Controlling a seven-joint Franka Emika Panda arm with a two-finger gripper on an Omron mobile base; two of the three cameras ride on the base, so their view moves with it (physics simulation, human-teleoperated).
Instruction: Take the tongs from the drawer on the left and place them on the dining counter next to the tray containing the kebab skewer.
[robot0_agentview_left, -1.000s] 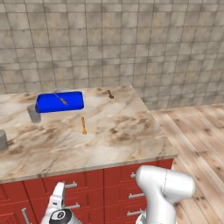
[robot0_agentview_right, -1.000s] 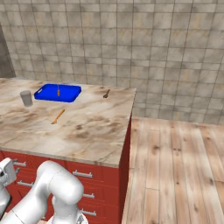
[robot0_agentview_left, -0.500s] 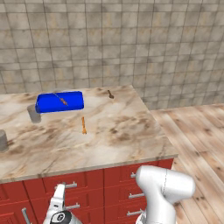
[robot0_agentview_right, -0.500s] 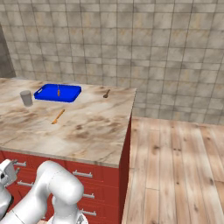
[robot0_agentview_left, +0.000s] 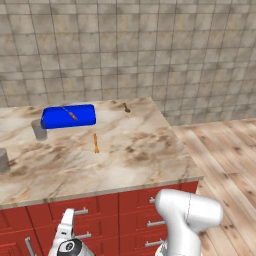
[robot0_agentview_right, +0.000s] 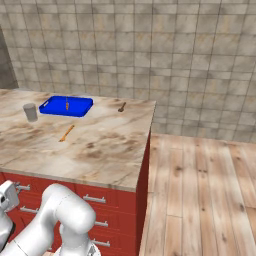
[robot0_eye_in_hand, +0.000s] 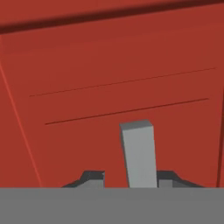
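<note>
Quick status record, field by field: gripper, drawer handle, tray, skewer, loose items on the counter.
gripper: low at the red cabinet front, fingertips on either side of a grey bar
grey bar: looks like the drawer handle; contact not clear
drawer state: closed
tongs: not located
tray: blue, far on the counter
skewer: lying in the tray
orange utensil: on the counter, nearer than the tray
cup: left of the tray
wooden spoon: right of the tray
</note>
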